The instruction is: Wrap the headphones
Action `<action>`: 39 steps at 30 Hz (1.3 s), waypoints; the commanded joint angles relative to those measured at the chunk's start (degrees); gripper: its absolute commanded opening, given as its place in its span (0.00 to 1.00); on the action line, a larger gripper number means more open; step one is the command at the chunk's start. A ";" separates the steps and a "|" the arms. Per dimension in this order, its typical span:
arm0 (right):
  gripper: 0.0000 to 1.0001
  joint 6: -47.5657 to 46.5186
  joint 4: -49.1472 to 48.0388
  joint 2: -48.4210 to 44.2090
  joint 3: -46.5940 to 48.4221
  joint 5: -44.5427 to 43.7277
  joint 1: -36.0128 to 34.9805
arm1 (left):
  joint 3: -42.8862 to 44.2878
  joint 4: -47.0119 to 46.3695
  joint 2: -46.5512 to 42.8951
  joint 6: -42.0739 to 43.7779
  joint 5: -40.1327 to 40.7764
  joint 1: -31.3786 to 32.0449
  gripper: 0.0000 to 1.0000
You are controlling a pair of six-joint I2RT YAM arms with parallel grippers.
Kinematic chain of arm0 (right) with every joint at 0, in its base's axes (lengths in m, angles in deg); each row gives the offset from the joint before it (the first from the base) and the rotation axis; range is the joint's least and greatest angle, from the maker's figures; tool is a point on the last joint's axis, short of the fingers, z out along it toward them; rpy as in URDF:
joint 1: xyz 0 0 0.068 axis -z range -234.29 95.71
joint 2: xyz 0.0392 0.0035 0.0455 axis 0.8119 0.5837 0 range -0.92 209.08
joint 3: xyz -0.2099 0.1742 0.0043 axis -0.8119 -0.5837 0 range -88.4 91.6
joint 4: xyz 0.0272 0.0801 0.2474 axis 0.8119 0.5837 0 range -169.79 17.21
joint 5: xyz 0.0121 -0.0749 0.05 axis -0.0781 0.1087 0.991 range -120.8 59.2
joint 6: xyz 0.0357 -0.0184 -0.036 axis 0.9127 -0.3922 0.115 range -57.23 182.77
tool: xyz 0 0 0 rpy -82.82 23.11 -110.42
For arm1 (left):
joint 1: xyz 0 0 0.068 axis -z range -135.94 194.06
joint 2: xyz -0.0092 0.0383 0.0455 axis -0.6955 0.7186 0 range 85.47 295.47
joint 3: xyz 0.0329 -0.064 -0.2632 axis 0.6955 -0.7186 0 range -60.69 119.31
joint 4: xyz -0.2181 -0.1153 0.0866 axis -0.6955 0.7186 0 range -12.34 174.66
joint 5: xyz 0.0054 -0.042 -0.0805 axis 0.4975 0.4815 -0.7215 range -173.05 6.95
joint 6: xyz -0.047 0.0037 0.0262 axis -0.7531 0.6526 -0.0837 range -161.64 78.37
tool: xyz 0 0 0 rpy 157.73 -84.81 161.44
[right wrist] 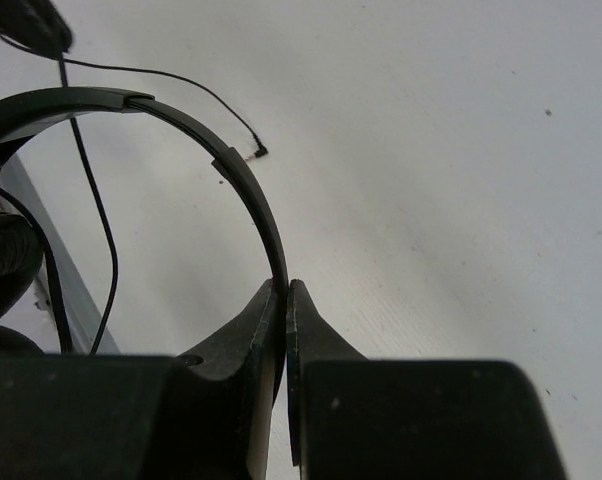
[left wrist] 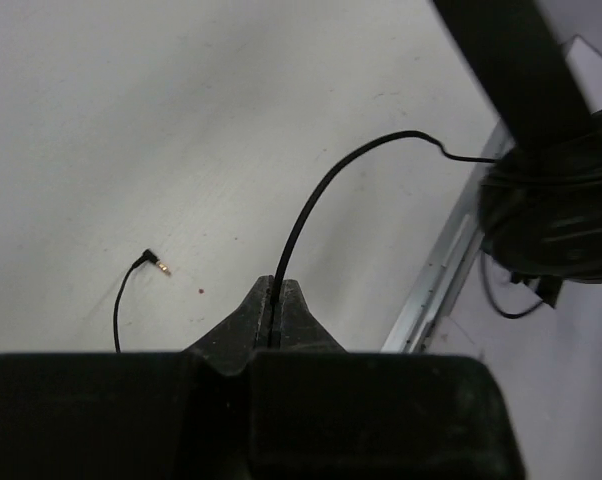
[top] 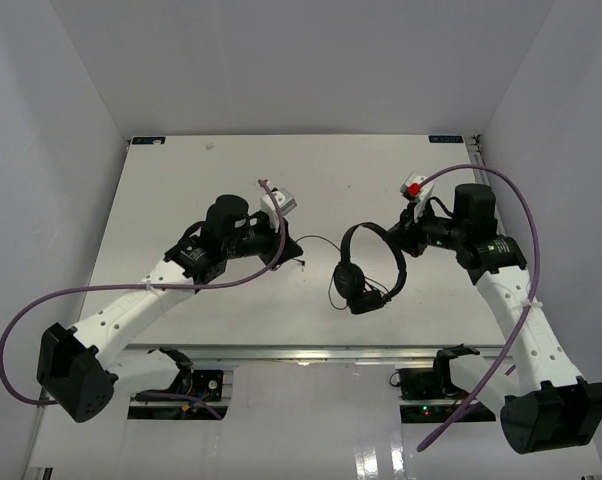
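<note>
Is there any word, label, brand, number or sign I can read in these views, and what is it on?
No text is legible in any view.
On the right arm, a pale sticker: too small to read.
At the far corners, blue tabs: no marks that can be read.
On the headphones: no brand visible.

- Top external: high above the near edge, looking down on the whole tabletop (top: 181,190).
- Left wrist: close over its jaws, toward the cord (left wrist: 311,203).
- Right wrist: likewise, along the headband (right wrist: 251,200); plug (left wrist: 161,266) apparently shared.
</note>
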 commanded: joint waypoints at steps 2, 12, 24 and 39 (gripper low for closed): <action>0.08 0.44 -7.93 -0.95 -1.58 -10.38 -2.15 | 6.23 4.47 3.19 -11.82 -14.32 -0.28 0.00; 0.08 7.25 -21.82 -0.27 -6.93 -41.07 -14.75 | 7.08 -4.28 5.09 -30.63 -25.93 -0.28 0.00; 0.08 20.89 -29.97 4.33 -5.67 -57.21 -21.51 | 0.26 -23.79 9.06 -51.23 -19.70 2.27 0.02; 0.08 28.59 -24.64 9.07 -0.57 -52.74 -19.07 | 6.68 -22.87 16.92 -41.46 -3.64 13.76 0.27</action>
